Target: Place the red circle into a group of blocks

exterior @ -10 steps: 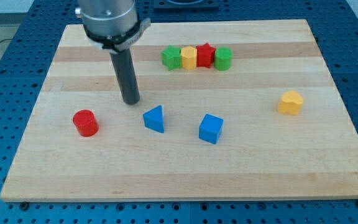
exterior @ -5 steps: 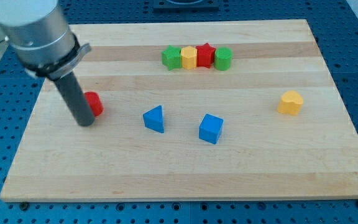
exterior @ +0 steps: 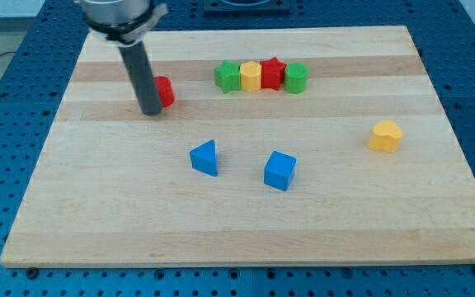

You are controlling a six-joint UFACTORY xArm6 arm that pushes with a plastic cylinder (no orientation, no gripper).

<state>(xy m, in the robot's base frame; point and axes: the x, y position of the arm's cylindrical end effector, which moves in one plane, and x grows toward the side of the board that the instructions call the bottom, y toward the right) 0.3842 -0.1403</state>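
Observation:
The red circle [exterior: 165, 91] sits on the wooden board at the upper left of middle, partly hidden by my rod. My tip [exterior: 151, 111] touches its left side. To its right, a row of blocks stands near the view's top: a green block [exterior: 228, 76], a yellow block [exterior: 250, 77], a red star [exterior: 271, 73] and a green cylinder [exterior: 295, 77]. The red circle is apart from the row, a gap to the left of the green block.
A blue triangle [exterior: 205, 157] and a blue cube [exterior: 279, 171] lie in the middle lower part of the board. A yellow block [exterior: 385, 136] lies at the view's right. The wooden board [exterior: 246, 235] rests on a blue perforated table.
My tip swept to the left of the red circle and pushed it up and to the right, from the lower left towards the row of blocks. The other blocks have not moved.

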